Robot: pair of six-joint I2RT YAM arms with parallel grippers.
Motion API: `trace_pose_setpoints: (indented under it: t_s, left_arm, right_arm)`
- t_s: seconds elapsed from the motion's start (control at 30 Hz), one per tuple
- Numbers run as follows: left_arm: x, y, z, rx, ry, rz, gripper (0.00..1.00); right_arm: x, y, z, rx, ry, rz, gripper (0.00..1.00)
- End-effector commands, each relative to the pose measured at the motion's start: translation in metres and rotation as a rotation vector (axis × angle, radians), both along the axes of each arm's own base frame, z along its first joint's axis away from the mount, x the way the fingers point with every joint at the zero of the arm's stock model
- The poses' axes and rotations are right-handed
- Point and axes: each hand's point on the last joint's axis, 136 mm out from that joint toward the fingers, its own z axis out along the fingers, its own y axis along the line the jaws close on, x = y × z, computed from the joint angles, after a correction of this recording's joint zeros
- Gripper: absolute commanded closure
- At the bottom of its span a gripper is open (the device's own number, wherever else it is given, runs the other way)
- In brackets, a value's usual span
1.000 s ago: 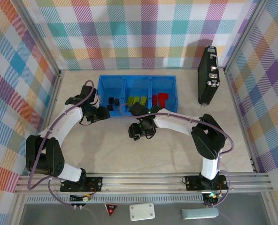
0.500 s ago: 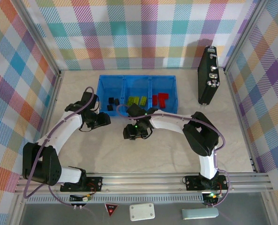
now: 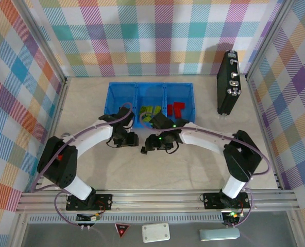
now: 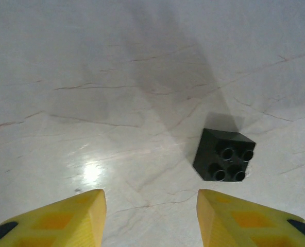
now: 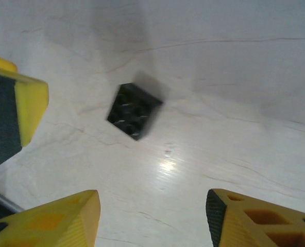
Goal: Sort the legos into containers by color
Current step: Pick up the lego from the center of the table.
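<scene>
**Top view.** The tray (image 3: 191,90) stands at the far side of the table (image 3: 193,170). Its middle compartment (image 3: 150,95) holds the green bricks (image 3: 151,109). Its right compartment (image 3: 179,95) holds the red bricks (image 3: 176,108). The left arm (image 3: 93,135) covers the near part of the left compartment (image 3: 120,96), so its contents cannot be told. One black brick (image 3: 143,150) lies loose on the table, in front of the tray and well clear of it. The left gripper (image 3: 133,140) and the right gripper (image 3: 150,144) both hang low over the table. They are close together, just beyond the brick, one on each side of it. No other loose brick is visible on the table.

**Left wrist view.** The left gripper (image 4: 150,221) has its jaws apart, with bare table between them. It holds nothing. The black brick (image 4: 224,154) sits studs up, ahead of the fingertips and off to the right of the jaw line. It touches neither finger.

**Right wrist view.** The right gripper (image 5: 152,216) also has its jaws spread and is empty. The black brick (image 5: 134,110) appears blurred, ahead of the fingertips and toward the left finger, without contact.

**Status.** Judged from this layout, the green and red sorting is done. The loose black brick appears to be the last item. It has not yet been gripped and has yet to be carried to the tray, presumably to the left compartment.
</scene>
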Motion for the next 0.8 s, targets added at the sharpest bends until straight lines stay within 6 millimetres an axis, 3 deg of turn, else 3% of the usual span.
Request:
trace_pose_setpoints:
  t_s: [0.0,0.2,0.37,0.6,0.77]
  left_arm:
    - [0.006,-0.014,0.003,0.036,-0.028,-0.034,0.5]
    - [0.001,-0.036,-0.008,0.1,-0.014,-0.13,0.5]
    - [0.001,-0.046,-0.014,0.165,-0.009,-0.194,0.48]
    - [-0.001,-0.062,-0.026,0.218,0.013,-0.255,0.48]
    - [-0.003,-0.066,-0.033,0.242,0.018,-0.269,0.48]
  right_arm:
    - [0.005,-0.042,0.003,-0.076,-0.031,-0.094,0.41]
    - [0.011,-0.092,0.014,-0.089,-0.074,-0.205,0.4]
    - [0.011,-0.119,0.026,-0.092,-0.104,-0.257,0.39]
    - [0.007,-0.137,0.033,-0.087,-0.123,-0.291,0.39]
    - [0.006,-0.138,0.032,-0.082,-0.116,-0.294,0.38]
